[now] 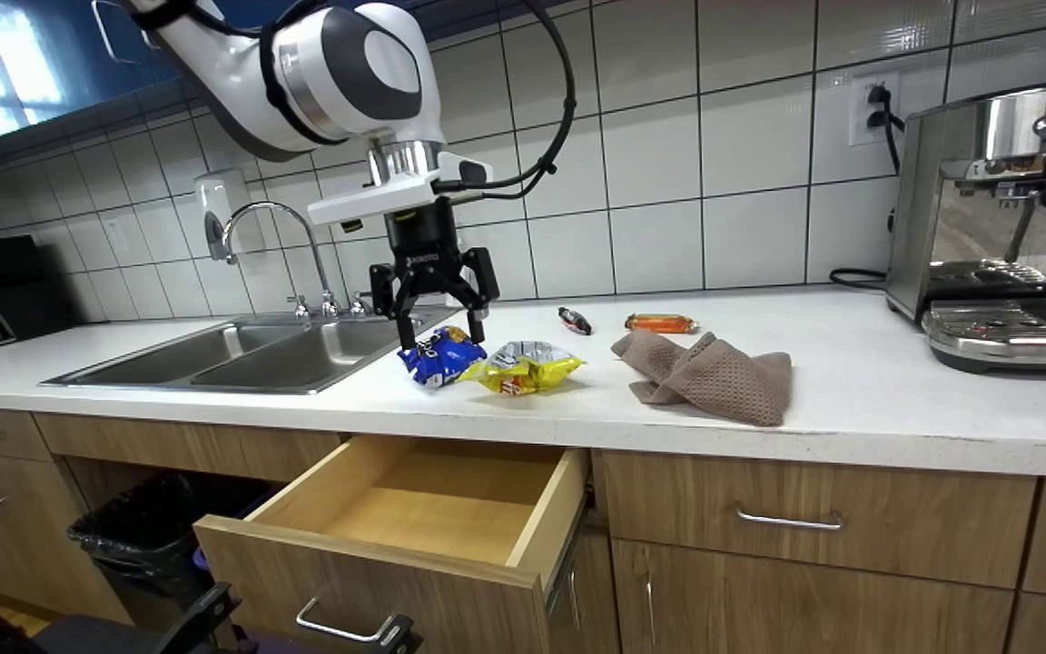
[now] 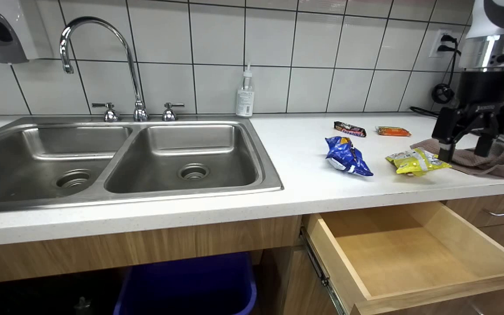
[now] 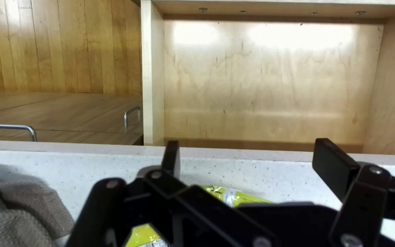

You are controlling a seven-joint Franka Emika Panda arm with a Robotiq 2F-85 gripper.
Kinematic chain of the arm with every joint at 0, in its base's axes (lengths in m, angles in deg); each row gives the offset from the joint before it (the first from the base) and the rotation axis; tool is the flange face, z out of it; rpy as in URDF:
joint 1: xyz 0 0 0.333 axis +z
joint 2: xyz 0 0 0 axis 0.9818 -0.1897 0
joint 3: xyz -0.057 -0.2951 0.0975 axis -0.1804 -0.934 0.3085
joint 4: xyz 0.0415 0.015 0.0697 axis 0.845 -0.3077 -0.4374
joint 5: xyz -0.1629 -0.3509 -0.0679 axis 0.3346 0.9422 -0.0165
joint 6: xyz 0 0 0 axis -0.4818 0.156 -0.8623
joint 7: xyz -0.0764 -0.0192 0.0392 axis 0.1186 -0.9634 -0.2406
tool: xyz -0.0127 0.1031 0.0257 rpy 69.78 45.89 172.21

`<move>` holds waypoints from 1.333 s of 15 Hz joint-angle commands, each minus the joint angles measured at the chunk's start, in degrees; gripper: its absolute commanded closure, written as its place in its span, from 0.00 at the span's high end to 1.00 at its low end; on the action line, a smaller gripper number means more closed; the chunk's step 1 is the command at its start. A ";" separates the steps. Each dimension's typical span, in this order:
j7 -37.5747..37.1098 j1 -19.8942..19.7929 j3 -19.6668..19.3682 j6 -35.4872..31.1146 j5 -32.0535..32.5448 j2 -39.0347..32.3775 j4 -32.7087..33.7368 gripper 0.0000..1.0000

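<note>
My gripper (image 1: 441, 332) is open and empty, pointing down above the white counter. Its spread fingers also show in an exterior view (image 2: 464, 151) and in the wrist view (image 3: 252, 159). The nearest thing is a crumpled yellow snack bag (image 1: 532, 371), seen in an exterior view (image 2: 416, 162) and partly hidden behind the finger linkage in the wrist view (image 3: 245, 198). A blue snack bag (image 2: 348, 156) lies beside it, partly overlapped by the gripper in an exterior view (image 1: 441, 361). A brown cloth (image 1: 714, 380) lies on the other side, also in the wrist view (image 3: 19, 212).
A dark-wrapped bar (image 2: 350, 129) and an orange packet (image 2: 393, 131) lie farther back. An open wooden drawer (image 1: 450, 509) juts out below the counter edge. A double sink (image 2: 274, 183) with a tall faucet (image 2: 134, 70) and an espresso machine (image 1: 913, 209) flank the items.
</note>
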 commanded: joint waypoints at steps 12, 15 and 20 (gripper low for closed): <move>-2.34 -2.60 1.64 3.12 -5.59 -19.15 22.24 1.00; -3.03 -3.30 1.64 3.48 -7.78 -21.61 25.31 1.00; -4.56 -3.98 1.51 3.75 -9.06 -24.00 27.93 1.00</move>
